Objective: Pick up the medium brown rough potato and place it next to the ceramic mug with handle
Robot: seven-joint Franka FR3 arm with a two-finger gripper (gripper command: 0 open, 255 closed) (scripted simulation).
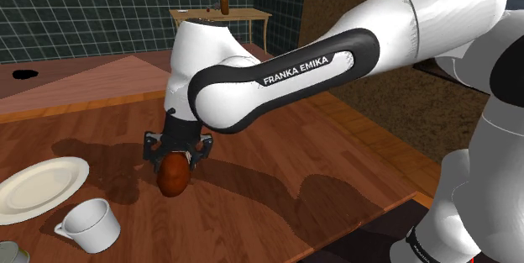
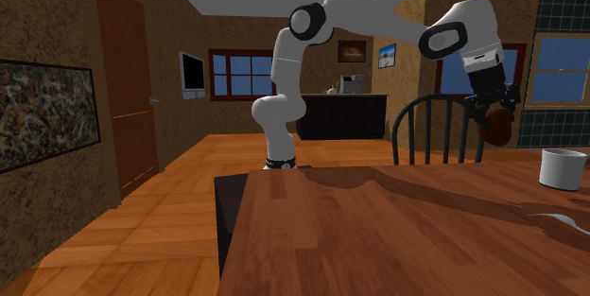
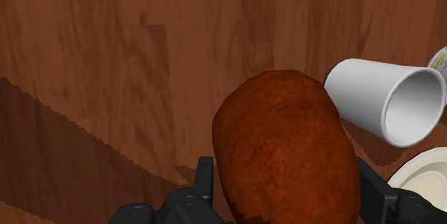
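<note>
A reddish-brown rough potato hangs a little above the wooden table, clasped in my black gripper, which points down from the white arm. In the wrist view the potato sits between the two fingers, which show at its sides. A white mug stands on the table towards the shoulder view's lower left, a short way from the potato. Seen from the wrist, the mug lies just beside the potato. From the second exterior view, the potato hangs in the gripper, with the mug to its right.
A white plate lies beside the mug, and a small can-like object stands at the table's corner. A dark chair stands behind the table. A small side table with a bottle is far back.
</note>
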